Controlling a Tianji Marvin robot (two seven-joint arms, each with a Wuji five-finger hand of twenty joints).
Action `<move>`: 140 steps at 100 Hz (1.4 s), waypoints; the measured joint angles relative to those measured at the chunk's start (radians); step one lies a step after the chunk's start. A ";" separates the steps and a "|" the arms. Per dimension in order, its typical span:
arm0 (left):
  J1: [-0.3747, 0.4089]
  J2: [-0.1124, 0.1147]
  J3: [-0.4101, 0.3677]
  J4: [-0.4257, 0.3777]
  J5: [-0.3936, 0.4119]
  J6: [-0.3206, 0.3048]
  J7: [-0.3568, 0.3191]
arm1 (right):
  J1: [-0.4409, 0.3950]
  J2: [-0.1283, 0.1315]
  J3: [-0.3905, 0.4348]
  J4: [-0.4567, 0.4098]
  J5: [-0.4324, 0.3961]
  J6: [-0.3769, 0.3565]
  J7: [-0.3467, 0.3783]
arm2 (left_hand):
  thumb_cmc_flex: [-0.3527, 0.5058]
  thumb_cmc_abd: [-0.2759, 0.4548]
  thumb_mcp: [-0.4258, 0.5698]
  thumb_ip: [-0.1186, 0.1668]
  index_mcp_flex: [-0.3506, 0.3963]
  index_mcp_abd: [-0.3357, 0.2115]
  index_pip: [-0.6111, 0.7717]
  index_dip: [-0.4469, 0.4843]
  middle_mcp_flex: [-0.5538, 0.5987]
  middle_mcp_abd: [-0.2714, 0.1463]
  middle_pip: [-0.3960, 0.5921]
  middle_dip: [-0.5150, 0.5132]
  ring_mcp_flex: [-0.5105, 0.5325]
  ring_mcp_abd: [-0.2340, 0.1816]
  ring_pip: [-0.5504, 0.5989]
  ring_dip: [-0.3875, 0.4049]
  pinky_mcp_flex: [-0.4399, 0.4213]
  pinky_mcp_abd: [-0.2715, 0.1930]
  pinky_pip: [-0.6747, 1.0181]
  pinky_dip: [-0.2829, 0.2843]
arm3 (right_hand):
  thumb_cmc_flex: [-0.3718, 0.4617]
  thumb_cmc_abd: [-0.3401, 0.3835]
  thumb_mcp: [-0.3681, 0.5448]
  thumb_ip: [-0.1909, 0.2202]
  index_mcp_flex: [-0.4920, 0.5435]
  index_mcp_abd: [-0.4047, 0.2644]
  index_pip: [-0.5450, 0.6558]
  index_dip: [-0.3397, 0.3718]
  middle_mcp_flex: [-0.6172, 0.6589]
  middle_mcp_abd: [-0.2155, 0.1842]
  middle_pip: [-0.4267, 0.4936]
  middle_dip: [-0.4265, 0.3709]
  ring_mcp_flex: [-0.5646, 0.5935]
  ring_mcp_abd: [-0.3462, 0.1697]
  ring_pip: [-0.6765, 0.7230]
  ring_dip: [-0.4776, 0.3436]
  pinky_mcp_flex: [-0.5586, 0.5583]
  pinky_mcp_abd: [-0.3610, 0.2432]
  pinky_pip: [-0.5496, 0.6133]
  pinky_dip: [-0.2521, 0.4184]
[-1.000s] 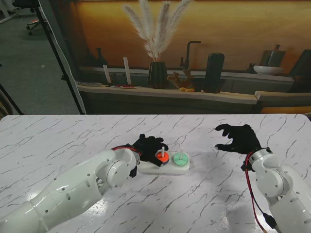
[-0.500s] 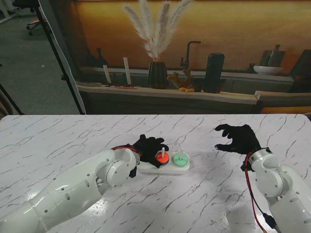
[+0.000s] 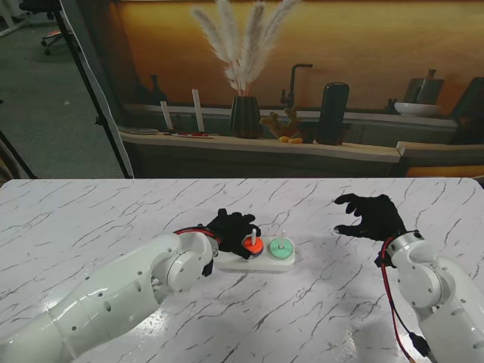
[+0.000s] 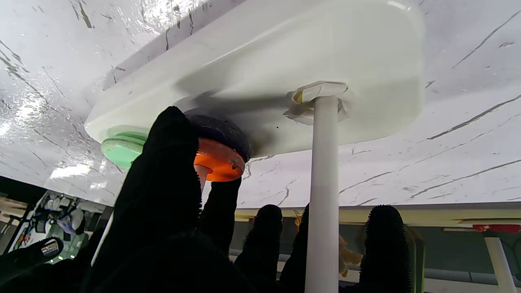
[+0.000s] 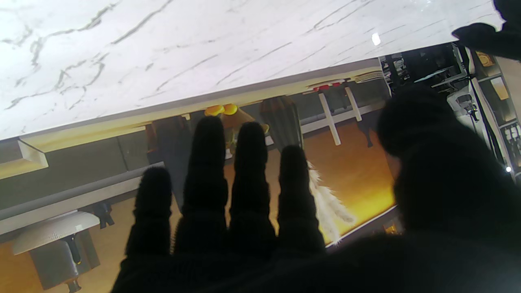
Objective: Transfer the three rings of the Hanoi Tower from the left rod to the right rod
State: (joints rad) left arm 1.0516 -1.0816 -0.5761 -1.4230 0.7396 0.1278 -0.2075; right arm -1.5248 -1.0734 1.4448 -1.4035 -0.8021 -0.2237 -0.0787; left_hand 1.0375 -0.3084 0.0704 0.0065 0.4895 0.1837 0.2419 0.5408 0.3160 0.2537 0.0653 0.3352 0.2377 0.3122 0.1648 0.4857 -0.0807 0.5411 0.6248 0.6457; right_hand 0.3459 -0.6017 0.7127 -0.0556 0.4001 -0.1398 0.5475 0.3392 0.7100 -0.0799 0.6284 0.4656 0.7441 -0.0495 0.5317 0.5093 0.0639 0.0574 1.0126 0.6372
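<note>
The white tower base (image 3: pixel 261 264) lies mid-table. My left hand (image 3: pixel 231 225) reaches over its left end, thumb and a finger pinched on the orange ring (image 3: pixel 252 246) on the middle rod. In the left wrist view the orange ring (image 4: pixel 220 160) sits on a dark blue ring (image 4: pixel 222 130), with my left hand (image 4: pixel 163 203) around it. The green ring (image 3: pixel 280 246) rests on the right rod; its edge, the green ring (image 4: pixel 120 146), shows past my thumb. The left rod (image 4: pixel 323 183) is bare. My right hand (image 3: pixel 374 215) hovers open to the right, apart from the tower.
The marble table's far edge (image 5: pixel 244 91) runs ahead of my right hand (image 5: pixel 228 211). Beyond it a counter holds a dark vase with pampas grass (image 3: pixel 244 113), a tap and a dark container (image 3: pixel 333 113).
My left hand's fingers have curled slightly closer around the orange ring. The right hand has not moved.
</note>
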 measured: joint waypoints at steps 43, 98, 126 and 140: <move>0.034 -0.005 -0.048 -0.019 0.021 0.003 0.017 | -0.001 0.000 -0.002 0.001 0.001 0.001 0.000 | 0.021 0.018 -0.082 -0.001 0.016 -0.011 0.082 0.051 0.023 0.000 0.021 0.006 0.003 0.000 0.009 0.002 0.001 0.000 0.014 0.000 | 0.000 0.000 0.000 0.000 0.000 0.000 0.000 0.000 0.000 0.000 0.000 0.000 0.000 0.000 0.000 0.000 0.000 0.000 0.000 0.000; 0.071 0.010 -0.132 -0.117 0.042 -0.020 -0.032 | 0.002 0.000 -0.010 0.007 0.007 0.001 -0.001 | 0.021 0.030 -0.096 -0.002 0.016 -0.012 0.084 0.062 0.052 0.000 0.028 0.006 0.038 0.000 0.022 0.004 0.003 0.000 0.025 0.000 | 0.000 0.000 0.000 0.000 0.000 0.000 0.000 0.000 0.000 0.000 0.000 0.000 0.000 0.000 0.000 0.000 0.000 0.000 0.000 0.000; 0.089 0.016 -0.179 -0.164 0.039 -0.031 -0.065 | 0.002 0.000 -0.012 0.007 0.010 0.002 -0.002 | 0.021 0.043 -0.097 -0.002 0.016 -0.012 0.070 0.060 0.053 0.000 0.028 0.006 0.038 0.000 0.022 0.004 0.008 0.000 0.027 0.000 | 0.001 0.000 0.000 0.000 0.000 0.000 0.000 0.000 0.000 0.000 0.000 0.000 0.000 0.000 0.000 0.000 0.000 0.000 0.000 0.000; 0.092 0.017 -0.194 -0.178 0.011 -0.032 -0.076 | 0.001 0.000 -0.014 0.008 0.013 0.002 -0.003 | 0.021 0.046 -0.097 -0.002 0.016 -0.012 0.063 0.049 0.053 0.000 0.028 0.006 0.038 0.000 0.022 0.004 0.009 0.000 0.028 0.000 | 0.001 0.000 0.000 0.000 0.000 0.000 0.000 0.000 0.000 0.000 0.000 0.000 0.000 0.000 0.000 0.000 0.000 0.000 0.000 0.000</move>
State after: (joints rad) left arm 1.1437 -1.0642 -0.7702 -1.6005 0.7507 0.0954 -0.2834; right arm -1.5235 -1.0738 1.4312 -1.3952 -0.7893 -0.2219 -0.0814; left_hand 1.0586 -0.2622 -0.0268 0.0049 0.5054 0.1718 0.3051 0.5903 0.3689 0.2533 0.0933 0.3410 0.2759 0.3122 0.1872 0.4898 -0.0715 0.5408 0.6532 0.6457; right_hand 0.3464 -0.6017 0.7125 -0.0556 0.4001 -0.1400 0.5475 0.3392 0.7100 -0.0799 0.6284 0.4656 0.7441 -0.0495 0.5317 0.5093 0.0639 0.0574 1.0127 0.6372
